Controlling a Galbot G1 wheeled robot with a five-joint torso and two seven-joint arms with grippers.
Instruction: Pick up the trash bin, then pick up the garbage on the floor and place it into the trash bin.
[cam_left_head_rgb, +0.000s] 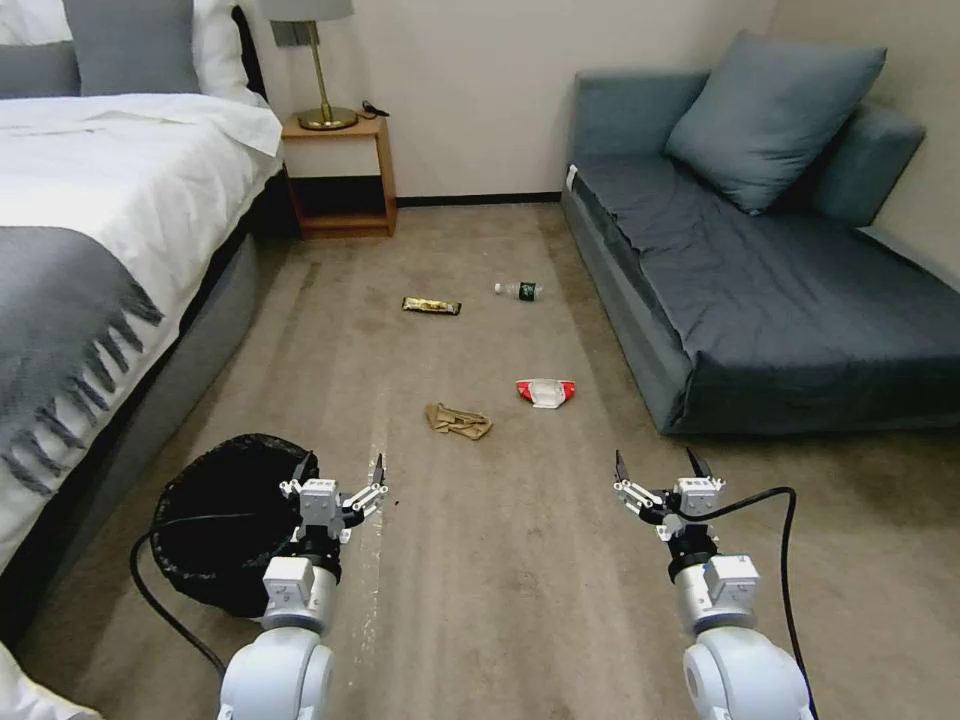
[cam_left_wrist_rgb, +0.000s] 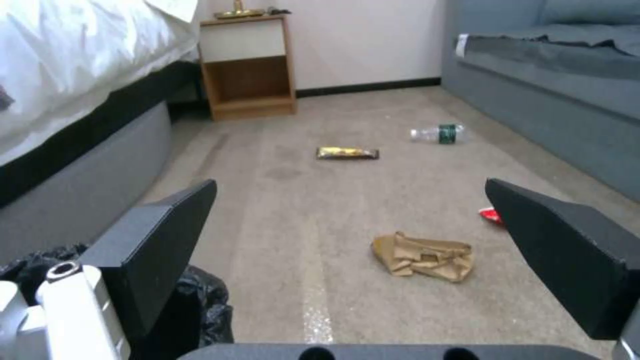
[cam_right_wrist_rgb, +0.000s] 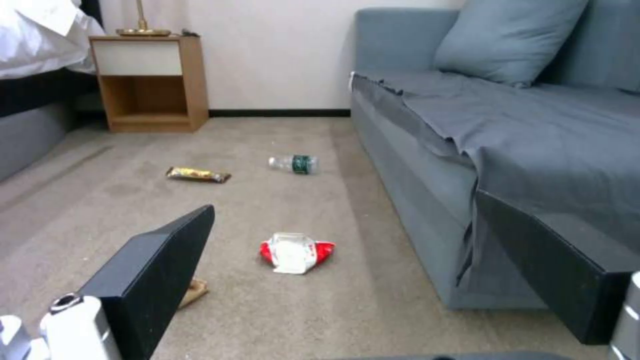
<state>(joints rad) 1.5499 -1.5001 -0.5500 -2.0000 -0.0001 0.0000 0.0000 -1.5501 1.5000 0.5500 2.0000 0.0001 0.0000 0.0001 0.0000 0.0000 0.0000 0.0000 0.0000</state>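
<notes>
On the carpet beside the bed, the trash bin (cam_left_head_rgb: 215, 520) stands lined with crinkly black plastic. The left gripper (cam_left_head_rgb: 340, 476) hovers over its rim, jaws spread wide, apparently touching nothing. The right gripper (cam_left_head_rgb: 662, 468) hangs open, empty. The garbage (cam_left_head_rgb: 458, 420) lies scattered ahead.

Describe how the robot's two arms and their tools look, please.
Both arms are glossy white, rounded segments ending in a grey-white cylindrical wrist. Each carries a white and silver linkage tool with two black, wedge-shaped fingers: the left tool and the right tool. A black cable loops beside the left arm, and another black cable arcs from the right wrist.
</notes>
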